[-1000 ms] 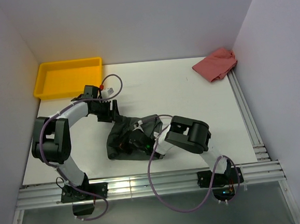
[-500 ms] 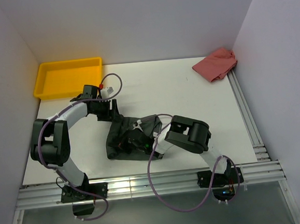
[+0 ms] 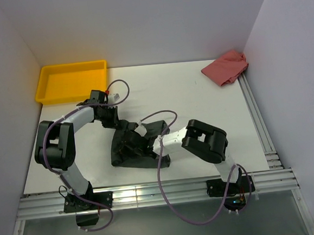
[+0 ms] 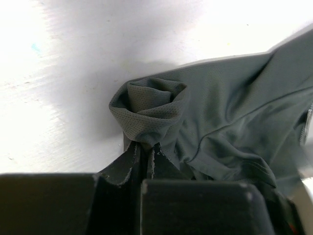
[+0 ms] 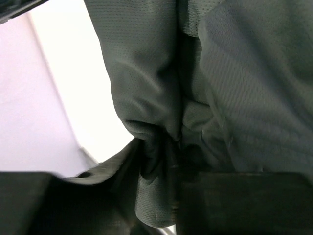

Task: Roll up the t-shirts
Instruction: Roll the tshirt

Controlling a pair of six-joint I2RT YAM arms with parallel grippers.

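The t-shirt [image 3: 128, 152] lies bunched on the counter [image 3: 200, 114], on the arms' side of the yellow tray [image 3: 68, 66], and the right gripper is opening around a fold while the left gripper [image 4: 145, 149] pinches another tight, likely to pull it flat for rolling

A shallow yellow tray [image 3: 71, 65] sits at the far left corner of the white surface [image 3: 165, 89]. A crumpled pink cloth [image 3: 225, 67] lies in the far right corner against the wall, well apart from the tray. Metal rails [image 3: 258, 120] line the surface's right edge.
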